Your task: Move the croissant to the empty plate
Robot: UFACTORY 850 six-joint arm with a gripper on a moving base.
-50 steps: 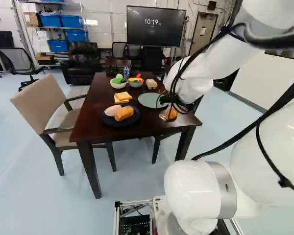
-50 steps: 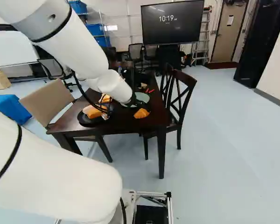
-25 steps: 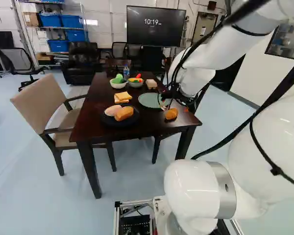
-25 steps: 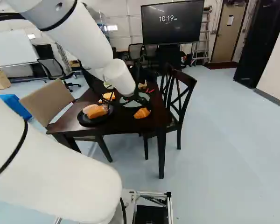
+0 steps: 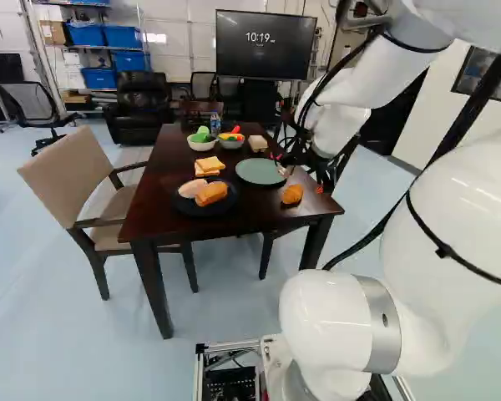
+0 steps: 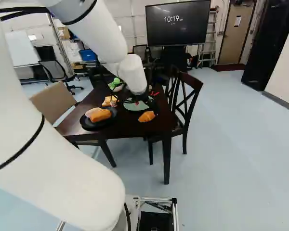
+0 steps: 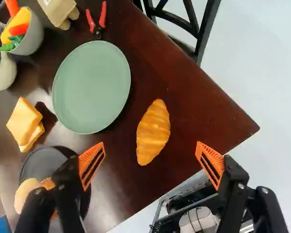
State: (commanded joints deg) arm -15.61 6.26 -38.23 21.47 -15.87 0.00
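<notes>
Black two-fingered tool [image 7: 150,153] gapes wide, facing the golden croissant [image 7: 153,132] near the brown wooden table [image 7: 203,109] corner: likely light, softish, so pinch mid-body!

A white panelled wall [image 5: 175,15] is rising behind the wide television [image 5: 265,44]. Left of the television, metal shelving [image 5: 140,25] is holding blue bins [image 5: 122,37], and light is gleaming on the wall. Right of it, a brown door [image 6: 231,43] is standing. In front of it, a dark wooden table [image 5: 249,215], a beige armchair [image 5: 71,171] and a cross-back chair [image 6: 191,81] are resting on pale blue floor [image 6: 236,139].
</notes>
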